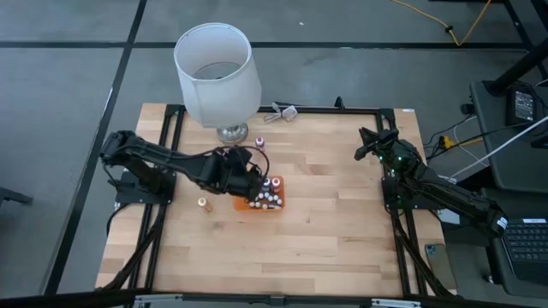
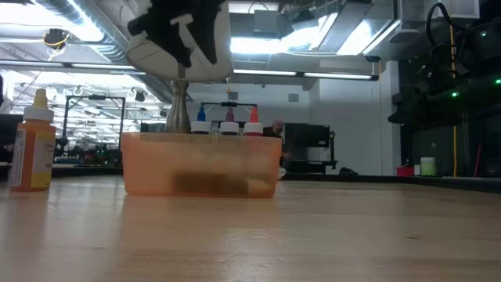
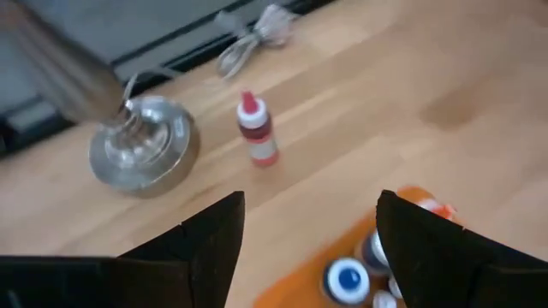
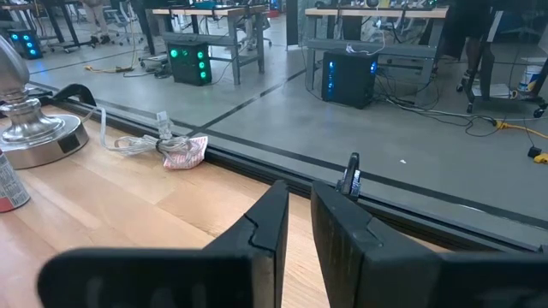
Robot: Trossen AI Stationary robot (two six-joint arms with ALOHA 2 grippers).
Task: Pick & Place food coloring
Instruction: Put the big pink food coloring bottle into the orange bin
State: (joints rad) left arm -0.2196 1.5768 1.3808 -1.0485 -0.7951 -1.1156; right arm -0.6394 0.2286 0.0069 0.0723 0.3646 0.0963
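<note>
Several tiny food coloring bottles (image 1: 269, 195) stand upright in a flat orange tray (image 1: 257, 208), their coloured tips (image 2: 229, 117) showing above its wall (image 2: 202, 164). A red bottle (image 3: 257, 133) stands alone on the wood near the lamp base (image 3: 141, 150). An orange bottle (image 1: 204, 204) stands left of the tray and also appears at the left of the low view (image 2: 31, 149). My left gripper (image 3: 308, 231) hovers open above the tray's far-left edge and holds nothing. My right gripper (image 4: 300, 227) waits shut at the table's far right (image 1: 366, 141).
A big white-shaded lamp (image 1: 217, 73) stands at the far edge, just behind the left gripper. A bundled cord (image 3: 257, 34) lies by the far rail. The black frame rail (image 1: 342, 109) runs around the table. Bare wood (image 1: 334, 214) spreads between the tray and the right arm.
</note>
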